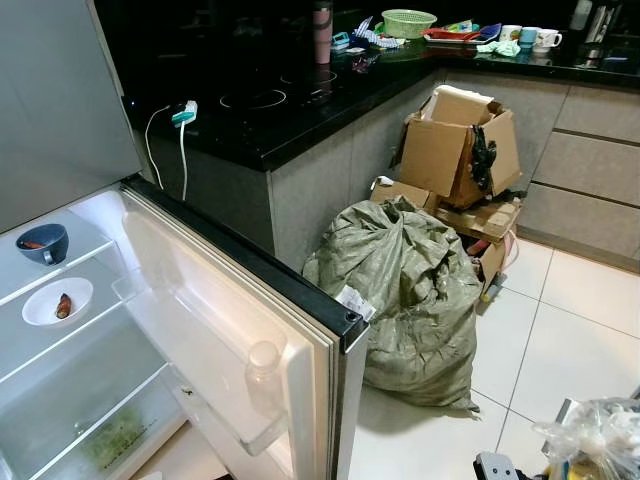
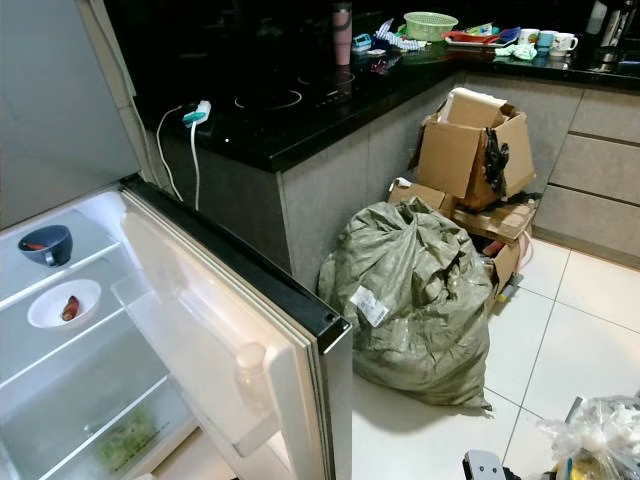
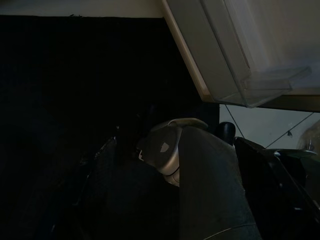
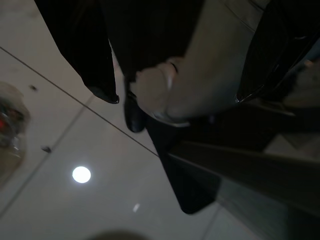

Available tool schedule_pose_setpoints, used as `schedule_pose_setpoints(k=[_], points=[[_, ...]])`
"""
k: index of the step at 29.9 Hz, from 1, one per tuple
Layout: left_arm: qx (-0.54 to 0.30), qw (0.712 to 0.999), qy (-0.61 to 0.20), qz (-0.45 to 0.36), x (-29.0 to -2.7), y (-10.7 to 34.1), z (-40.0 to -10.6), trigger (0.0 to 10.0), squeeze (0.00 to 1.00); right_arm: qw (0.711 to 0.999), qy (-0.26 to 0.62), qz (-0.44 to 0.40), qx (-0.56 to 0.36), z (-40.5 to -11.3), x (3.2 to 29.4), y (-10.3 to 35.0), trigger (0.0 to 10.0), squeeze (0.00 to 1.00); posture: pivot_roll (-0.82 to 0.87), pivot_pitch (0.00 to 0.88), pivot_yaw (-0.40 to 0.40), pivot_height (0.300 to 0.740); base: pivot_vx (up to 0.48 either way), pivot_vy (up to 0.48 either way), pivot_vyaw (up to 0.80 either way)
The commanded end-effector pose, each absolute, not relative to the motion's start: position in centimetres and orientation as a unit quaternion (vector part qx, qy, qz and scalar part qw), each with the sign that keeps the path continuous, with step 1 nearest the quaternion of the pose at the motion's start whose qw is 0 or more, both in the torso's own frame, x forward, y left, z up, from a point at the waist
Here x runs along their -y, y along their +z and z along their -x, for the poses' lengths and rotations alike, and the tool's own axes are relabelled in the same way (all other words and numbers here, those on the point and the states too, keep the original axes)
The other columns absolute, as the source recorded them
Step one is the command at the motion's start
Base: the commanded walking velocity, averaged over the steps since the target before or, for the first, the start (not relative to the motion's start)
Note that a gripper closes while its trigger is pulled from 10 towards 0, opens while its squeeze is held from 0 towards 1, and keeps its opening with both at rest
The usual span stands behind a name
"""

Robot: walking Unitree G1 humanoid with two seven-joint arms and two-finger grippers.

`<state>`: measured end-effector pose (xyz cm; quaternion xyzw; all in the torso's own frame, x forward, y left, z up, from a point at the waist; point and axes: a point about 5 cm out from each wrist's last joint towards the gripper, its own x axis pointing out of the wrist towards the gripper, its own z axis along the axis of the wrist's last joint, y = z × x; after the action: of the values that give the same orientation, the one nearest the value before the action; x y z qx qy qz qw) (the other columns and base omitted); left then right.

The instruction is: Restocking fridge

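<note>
The fridge [image 1: 60, 400] stands open on the left, its door [image 1: 240, 330] swung out towards me. A blue bowl [image 1: 43, 243] sits on the upper shelf and a white plate [image 1: 57, 301] with a brown morsel on the shelf below. Greens lie in the bottom drawer [image 1: 115, 440]. A clear bottle [image 1: 264, 375] stands in the door bin. A clear plastic bag of groceries [image 1: 597, 438] rests on the floor at the lower right. My left gripper [image 3: 170, 210] hangs in the dark under the door bin. My right gripper [image 4: 175, 97] hangs open over the floor tiles, holding nothing.
A bulging green sack [image 1: 410, 290] lies on the floor against the door's edge, with torn cardboard boxes [image 1: 460, 150] behind it. A black counter [image 1: 280, 110] with a cooktop and a white charger cable [image 1: 183, 130] runs behind the fridge door. White tiles [image 1: 570, 330] lie open to the right.
</note>
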<state>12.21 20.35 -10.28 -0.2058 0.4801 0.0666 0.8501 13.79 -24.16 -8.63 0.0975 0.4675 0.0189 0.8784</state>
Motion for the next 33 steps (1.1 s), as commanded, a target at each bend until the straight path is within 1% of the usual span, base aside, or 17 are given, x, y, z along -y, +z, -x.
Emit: schedule_pose_setpoints(k=[1, 4, 8, 16, 33], points=[[-0.488, 0.847, 0.068, 0.198, -20.6, -10.4, -11.9, 10.0, 0.0, 0.876, 0.016, -0.091, -0.473, -13.5, 24.1, -8.8, 10.0, 0.0, -0.04, 0.027, 0.002, 0.74, 0.27, 0.0, 0.0], [-0.487, 0.848, 0.067, 0.2, -20.4, -10.4, -12.0, 10.0, 0.0, 0.87, 0.013, -0.08, -0.486, -12.8, 24.1, -9.1, 10.0, 0.0, -0.04, 0.027, -0.001, 0.74, -0.394, 0.0, 0.0], [-0.486, 0.848, 0.067, 0.2, -20.3, -10.4, -12.1, 10.0, 0.0, 0.868, 0.012, -0.074, -0.492, -12.4, 24.1, -9.2, 10.0, 0.0, -0.04, 0.027, -0.001, 0.74, 0.277, 0.0, 0.0], [-0.49, 0.846, 0.067, 0.198, -20.2, -10.4, -11.8, 10.0, 0.0, 0.862, 0.005, -0.068, -0.502, -11.6, 24.3, -9.5, 10.0, 0.0, -0.04, 0.027, -0.001, 0.74, -0.402, 0.0, 0.0], [-0.49, 0.847, 0.068, 0.194, -20.3, -10.4, -11.9, 10.0, 0.0, 0.861, 0.006, -0.066, -0.503, -11.5, 24.2, -9.5, 10.0, 0.0, -0.05, 0.029, 0.001, 0.74, -0.459, 0.0, 0.0]])
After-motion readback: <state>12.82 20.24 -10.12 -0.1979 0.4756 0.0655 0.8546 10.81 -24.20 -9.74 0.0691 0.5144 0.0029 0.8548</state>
